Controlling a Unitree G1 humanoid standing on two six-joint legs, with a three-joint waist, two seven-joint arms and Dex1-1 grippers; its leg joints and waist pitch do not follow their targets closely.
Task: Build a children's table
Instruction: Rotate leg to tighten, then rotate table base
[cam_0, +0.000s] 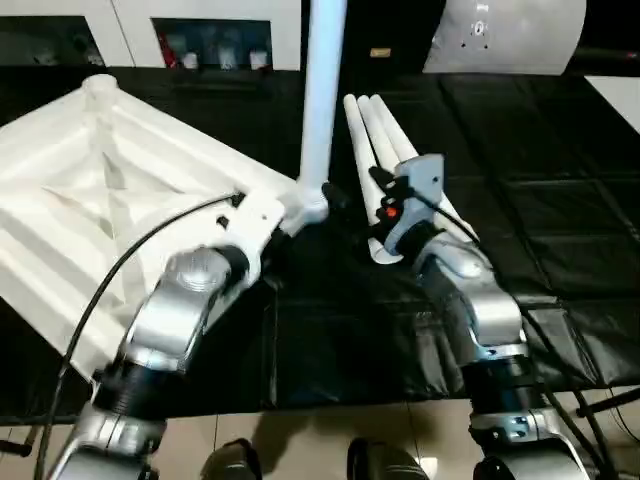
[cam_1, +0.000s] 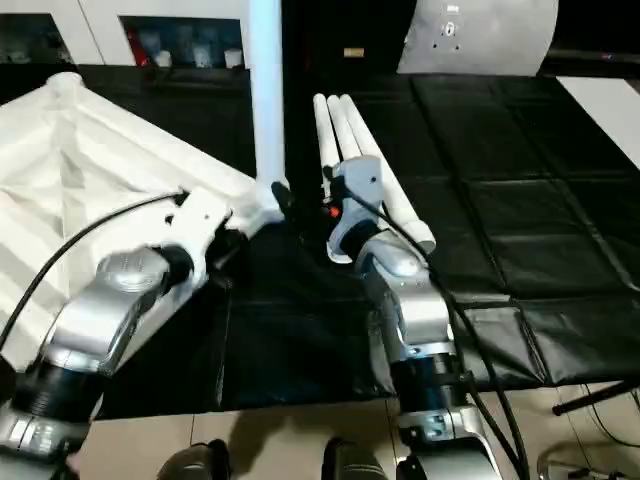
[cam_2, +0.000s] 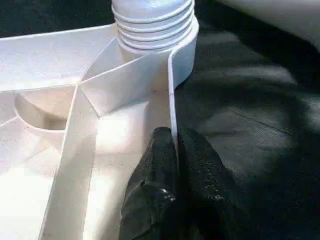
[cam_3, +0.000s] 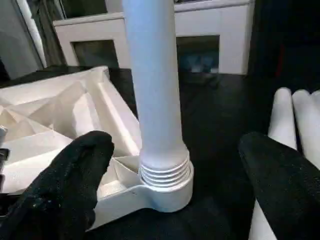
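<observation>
The left gripper (cam_2: 172, 150) clamps the tabletop (cam_0: 90, 200) rim beside the standing leg (cam_0: 322, 90), steadying it; the right gripper (cam_3: 172, 165) gapes around that leg.

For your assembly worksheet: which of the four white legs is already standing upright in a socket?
The leg in the tabletop's corner socket; the other three legs lie bundled on the black mat.

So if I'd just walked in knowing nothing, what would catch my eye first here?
Probably the white leg standing upright in the corner socket of the upside-down tabletop, right in the middle of the black mat. The left gripper is pinched shut on the tabletop's edge beside that socket, while the right gripper is spread open on either side of the leg without touching it. Three spare legs lie side by side just right of it.
</observation>
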